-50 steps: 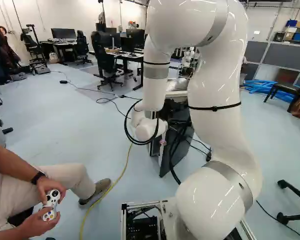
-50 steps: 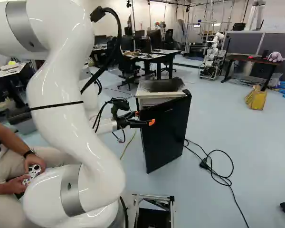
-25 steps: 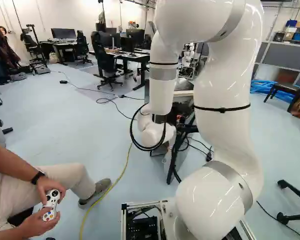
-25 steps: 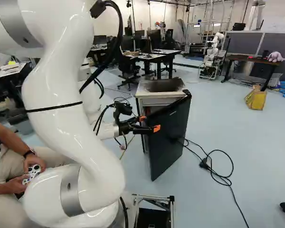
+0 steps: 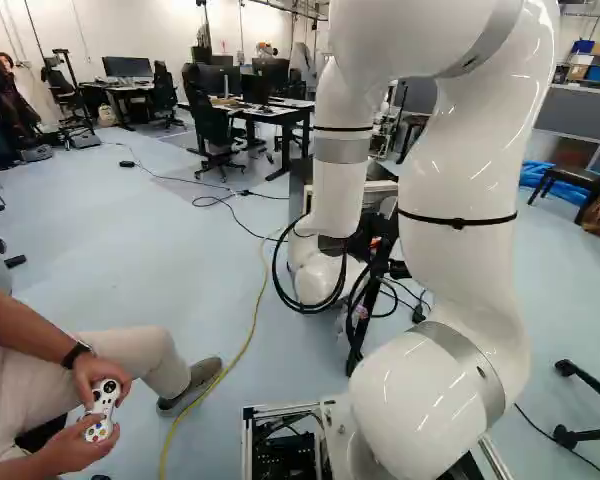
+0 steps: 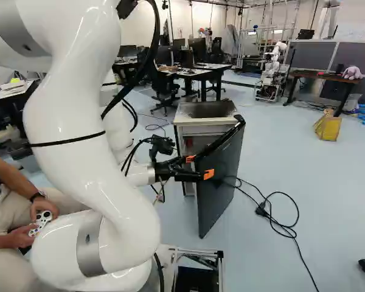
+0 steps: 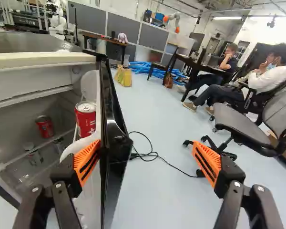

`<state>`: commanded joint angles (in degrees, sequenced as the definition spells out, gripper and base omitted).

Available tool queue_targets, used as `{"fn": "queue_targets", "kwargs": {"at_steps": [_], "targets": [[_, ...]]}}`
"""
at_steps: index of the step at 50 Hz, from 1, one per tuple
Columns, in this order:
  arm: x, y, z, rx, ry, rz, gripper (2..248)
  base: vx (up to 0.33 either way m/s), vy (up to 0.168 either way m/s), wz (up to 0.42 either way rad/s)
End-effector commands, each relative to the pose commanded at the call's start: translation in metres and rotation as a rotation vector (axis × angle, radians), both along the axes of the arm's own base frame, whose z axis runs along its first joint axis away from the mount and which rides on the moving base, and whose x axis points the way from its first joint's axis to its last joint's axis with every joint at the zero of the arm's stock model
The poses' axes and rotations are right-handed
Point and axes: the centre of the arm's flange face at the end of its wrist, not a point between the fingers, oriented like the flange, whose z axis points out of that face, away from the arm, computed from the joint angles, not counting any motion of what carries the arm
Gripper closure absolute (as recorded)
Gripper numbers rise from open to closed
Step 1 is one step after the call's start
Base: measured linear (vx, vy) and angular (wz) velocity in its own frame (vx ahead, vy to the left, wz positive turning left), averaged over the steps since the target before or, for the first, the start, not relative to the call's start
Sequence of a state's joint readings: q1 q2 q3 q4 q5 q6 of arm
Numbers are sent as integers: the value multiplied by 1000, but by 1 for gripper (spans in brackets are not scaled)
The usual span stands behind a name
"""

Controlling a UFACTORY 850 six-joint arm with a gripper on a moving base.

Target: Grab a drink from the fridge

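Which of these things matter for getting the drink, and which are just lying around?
For the job:
- gripper
- fridge
- its open door
- red cans

Just lying about:
- yellow bag
- blue tubes
- soft toy
- office chair

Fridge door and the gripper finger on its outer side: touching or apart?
Apart: in the wrist view, a stretch of floor shows between the fridge door and that finger's orange pad.

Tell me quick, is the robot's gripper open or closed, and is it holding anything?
Gripper: open, holding nothing; one finger is right by the inner side of the fridge door, the other well away from it.
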<state>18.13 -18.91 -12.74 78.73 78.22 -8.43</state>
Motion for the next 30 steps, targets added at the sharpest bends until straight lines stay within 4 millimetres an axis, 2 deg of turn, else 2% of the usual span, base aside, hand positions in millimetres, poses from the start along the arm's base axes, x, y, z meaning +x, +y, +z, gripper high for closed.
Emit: {"fn": "queue_targets", "kwargs": {"at_steps": [30], "targets": [[-32,-37,3,-37,18,-177,3,0,0,0]]}}
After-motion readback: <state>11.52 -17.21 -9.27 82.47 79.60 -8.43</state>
